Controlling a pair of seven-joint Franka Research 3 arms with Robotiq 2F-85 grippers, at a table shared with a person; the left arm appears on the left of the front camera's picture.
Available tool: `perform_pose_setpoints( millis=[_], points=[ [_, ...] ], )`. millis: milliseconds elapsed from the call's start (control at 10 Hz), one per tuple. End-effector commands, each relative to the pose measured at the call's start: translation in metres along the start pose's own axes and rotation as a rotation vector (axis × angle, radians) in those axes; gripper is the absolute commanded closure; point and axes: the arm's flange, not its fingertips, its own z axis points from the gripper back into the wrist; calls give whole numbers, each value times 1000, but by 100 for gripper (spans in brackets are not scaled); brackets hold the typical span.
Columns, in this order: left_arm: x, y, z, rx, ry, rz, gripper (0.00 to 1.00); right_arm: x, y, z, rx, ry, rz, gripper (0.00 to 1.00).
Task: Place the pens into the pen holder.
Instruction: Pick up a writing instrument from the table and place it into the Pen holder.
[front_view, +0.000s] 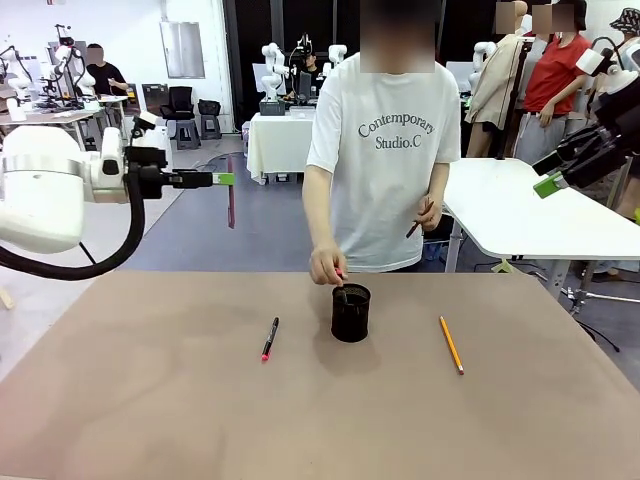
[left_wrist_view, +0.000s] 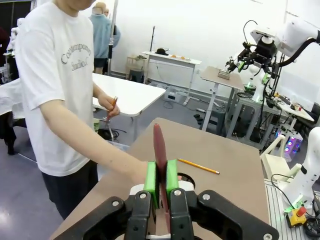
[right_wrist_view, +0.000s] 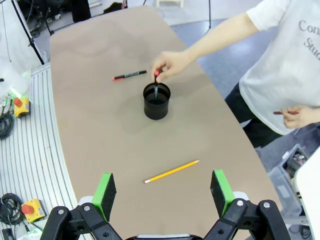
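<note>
My left gripper is raised at the left, shut on a dark red pen that hangs down from it; in the left wrist view that pen stands between the green pads. The black mesh pen holder stands mid-table. A person's hand holds a red-tipped pen inside its mouth. A black pen with a red end lies left of the holder, a yellow pencil right of it. My right gripper hovers high at the right, open and empty.
The person stands at the far edge, the other hand holding another dark red pen at the waist. A white table stands behind at the right. The brown tabletop has bare room at the near side and both ends.
</note>
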Motion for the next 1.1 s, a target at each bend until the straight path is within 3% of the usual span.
perform_pose_setpoints(
  millis=[0, 1000],
  points=[
    [2, -4, 4, 15, -20, 5, 100, 1, 0, 1, 0, -2, 4, 0],
    [1, 1, 3, 8, -2, -1, 100, 1, 0, 1, 0, -2, 4, 0]
  ],
)
